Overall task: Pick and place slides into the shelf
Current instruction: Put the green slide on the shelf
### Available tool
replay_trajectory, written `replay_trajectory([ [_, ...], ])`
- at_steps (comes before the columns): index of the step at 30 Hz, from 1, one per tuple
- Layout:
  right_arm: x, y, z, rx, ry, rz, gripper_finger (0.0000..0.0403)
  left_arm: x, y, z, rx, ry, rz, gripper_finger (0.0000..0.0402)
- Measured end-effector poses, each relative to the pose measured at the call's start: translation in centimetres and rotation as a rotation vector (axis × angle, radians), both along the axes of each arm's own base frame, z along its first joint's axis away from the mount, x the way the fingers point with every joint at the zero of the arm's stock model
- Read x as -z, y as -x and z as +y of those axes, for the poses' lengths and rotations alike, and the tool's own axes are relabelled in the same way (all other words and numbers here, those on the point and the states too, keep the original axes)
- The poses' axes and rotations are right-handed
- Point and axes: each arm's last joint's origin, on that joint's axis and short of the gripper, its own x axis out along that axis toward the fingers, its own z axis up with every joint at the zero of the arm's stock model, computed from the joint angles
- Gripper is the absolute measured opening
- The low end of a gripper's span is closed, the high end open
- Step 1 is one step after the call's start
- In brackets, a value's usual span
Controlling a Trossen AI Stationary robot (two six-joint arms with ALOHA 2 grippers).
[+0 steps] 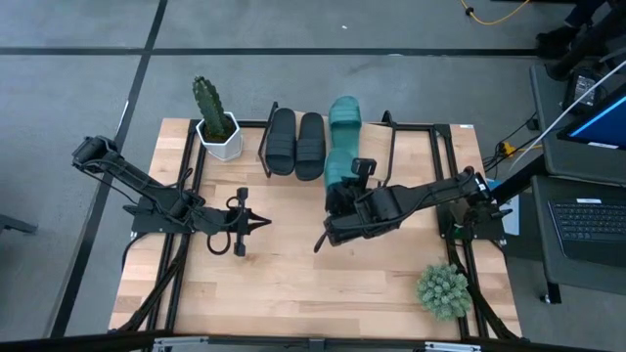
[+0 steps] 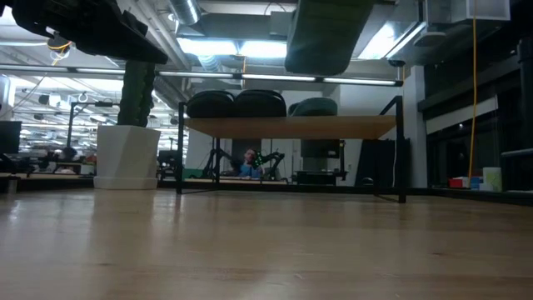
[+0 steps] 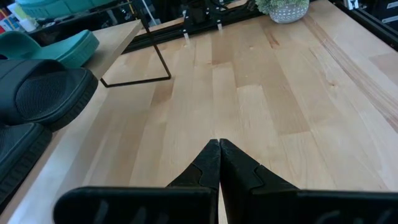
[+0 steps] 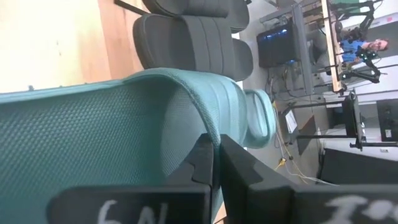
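- I have a teal slide (image 4: 93, 137) pinched in the right gripper (image 4: 214, 165); the fingers are nearly together on the thin edge of its strap, and in the low view the sandal (image 2: 326, 35) hangs well above the tabletop.
- Straight ahead of that gripper is the shelf (image 2: 291, 127), its light board on thin black wire legs. From above, the held slide (image 1: 340, 164) lies over the shelf's near edge.
- On the shelf I count three sandals: two black slides (image 1: 295, 143) side by side, and the other teal slide (image 1: 344, 112) just beside them, beyond the gripper's tips and in line with the one I hold.
- In the right wrist view the black pair (image 4: 193, 46) sits just beyond the held sandal's strap, near but apart.
- The part of the board to the far side of the teal pair from the black pair is bare.
- The left gripper (image 3: 219, 163) is shut on nothing, fingertips pressed together, hovering over bare tabletop (image 1: 284, 284) on the near side of the shelf.
- Ahead of the left gripper the wood is open right up to the shelf's wire leg (image 3: 158, 62); to one side of it the black slides' ends overhang the board's edge.
- A potted cactus (image 1: 215, 122) stands at the shelf's end, beyond the left gripper; a round green plant (image 1: 442, 290) sits by the table's near edge, behind the right arm.
- The widest free wood lies between the two grippers and back toward the near edge.
- A person (image 2: 248, 162) shows far off in the room, under the shelf board.
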Motion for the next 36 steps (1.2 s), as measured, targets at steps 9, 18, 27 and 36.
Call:
replay_trajectory([
  [9,-0.2,-0.2,-1.0,-0.005,0.112,0.028,0.0012,0.0,0.0,0.0,-0.001,0.002,0.000,0.0000],
  [18,-1.2,-0.2,-5.3,0.070,0.135,0.072,0.0012,0.0,0.0,0.0,0.000,0.000,0.000,0.0000],
  [27,-4.4,2.5,-8.9,0.118,0.146,0.057,0.0012,0.0,0.0,0.0,0.000,-0.001,0.000,0.0000],
  [36,-4.4,3.2,-12.1,0.167,0.161,0.137,0.0012,0.0,0.0,0.0,0.000,-0.001,0.000,0.0000],
])
